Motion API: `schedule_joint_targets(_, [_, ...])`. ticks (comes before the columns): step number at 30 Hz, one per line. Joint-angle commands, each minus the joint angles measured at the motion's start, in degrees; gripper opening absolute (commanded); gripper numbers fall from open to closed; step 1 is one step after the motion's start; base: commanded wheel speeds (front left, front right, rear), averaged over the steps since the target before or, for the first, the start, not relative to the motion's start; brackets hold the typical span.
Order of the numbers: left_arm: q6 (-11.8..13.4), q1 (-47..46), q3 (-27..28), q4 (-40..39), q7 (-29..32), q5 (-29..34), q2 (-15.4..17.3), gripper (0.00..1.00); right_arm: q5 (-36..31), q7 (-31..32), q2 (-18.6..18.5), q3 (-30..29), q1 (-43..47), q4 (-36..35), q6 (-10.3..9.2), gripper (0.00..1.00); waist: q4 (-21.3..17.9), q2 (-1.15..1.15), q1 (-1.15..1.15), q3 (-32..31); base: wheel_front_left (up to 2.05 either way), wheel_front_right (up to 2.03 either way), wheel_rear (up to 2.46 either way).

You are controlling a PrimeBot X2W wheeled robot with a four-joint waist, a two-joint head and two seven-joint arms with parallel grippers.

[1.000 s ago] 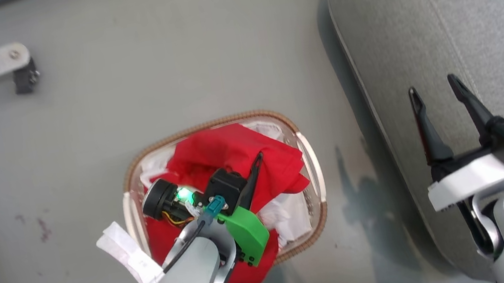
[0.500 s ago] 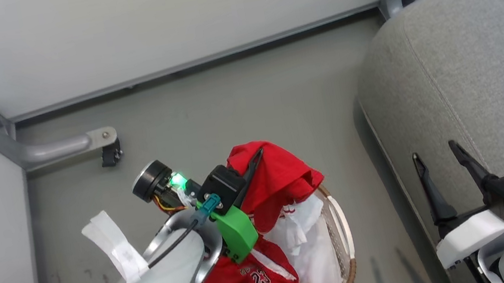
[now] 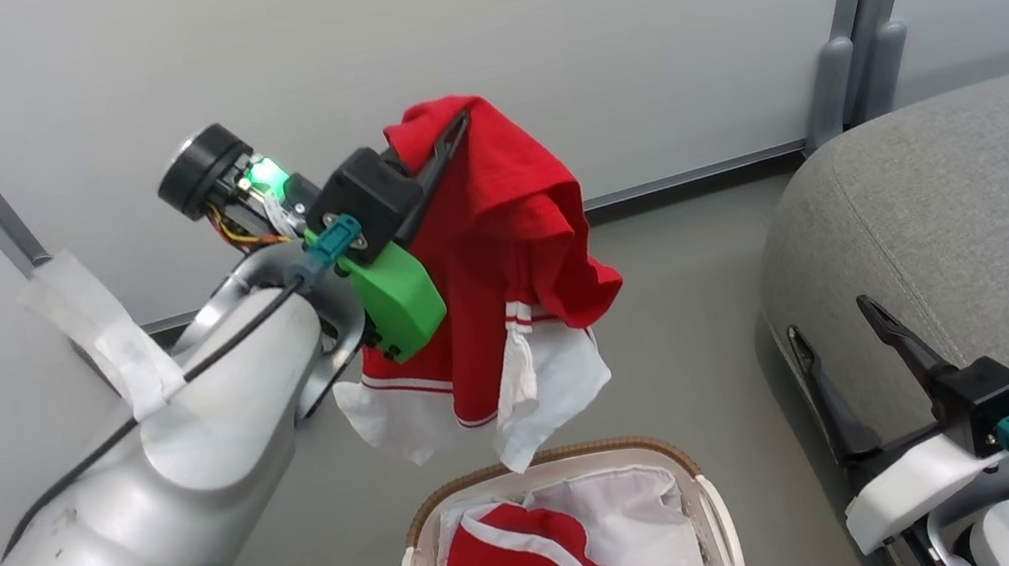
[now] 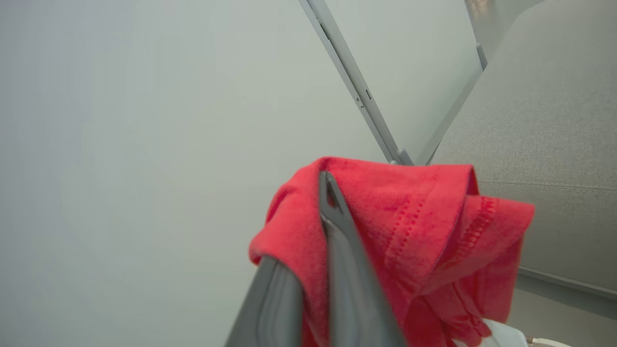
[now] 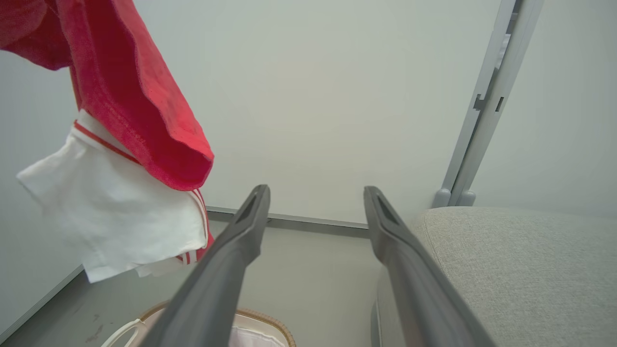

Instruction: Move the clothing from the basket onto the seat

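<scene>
the left end effector [image 3: 436, 154] pinches a red jersey [image 3: 505, 222] above the basket [image 3: 543, 460], the right end effector [image 3: 831, 320] gapes empty; next, it likely needs grasping by the right end effector too.

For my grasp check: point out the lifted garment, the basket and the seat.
lifted garment [image 3: 503, 212]: head view, red middle panel.
basket [image 3: 721, 532]: head view, right side rim.
seat [image 3: 980, 218]: head view, grey top surface.
</scene>
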Motion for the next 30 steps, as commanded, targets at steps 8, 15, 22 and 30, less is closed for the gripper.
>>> schedule_joint_targets(8, [-0.2, -7.0, -1.2, 2.7, -0.6, -2.0, -0.4, 0.00, -0.6, -0.1, -0.2, 4.1, -2.7, 1.0, -0.02, 1.00, 0.2, 0.00, 0.01, -1.2, 0.00, 0.00, 0.00])
schedule_joint_targets(15, [-0.1, -10.2, -3.3, 4.7, -1.0, -3.6, -2.3, 0.00, 0.7, -0.1, -0.2, 9.3, -6.7, 1.4, -0.02, 1.00, 0.6, 0.00, 0.01, -1.1, 0.00, 0.00, 0.00])
schedule_joint_targets(22, [-0.1, -11.8, -5.7, 6.1, -1.2, -4.8, -4.7, 0.00, 4.8, -0.1, -0.2, 16.2, -12.2, 1.8, -0.02, 1.00, 1.3, 0.00, 0.01, -0.9, 0.00, 0.00, 0.00])
schedule_joint_targets(30, [-0.1, -13.3, -8.7, 6.3, -1.3, -6.0, -7.6, 0.00, 6.9, -0.1, -0.2, 18.5, -17.7, 5.8, -0.02, 1.00, 2.9, 0.00, 0.01, -0.9, 0.00, 0.00, 0.00])
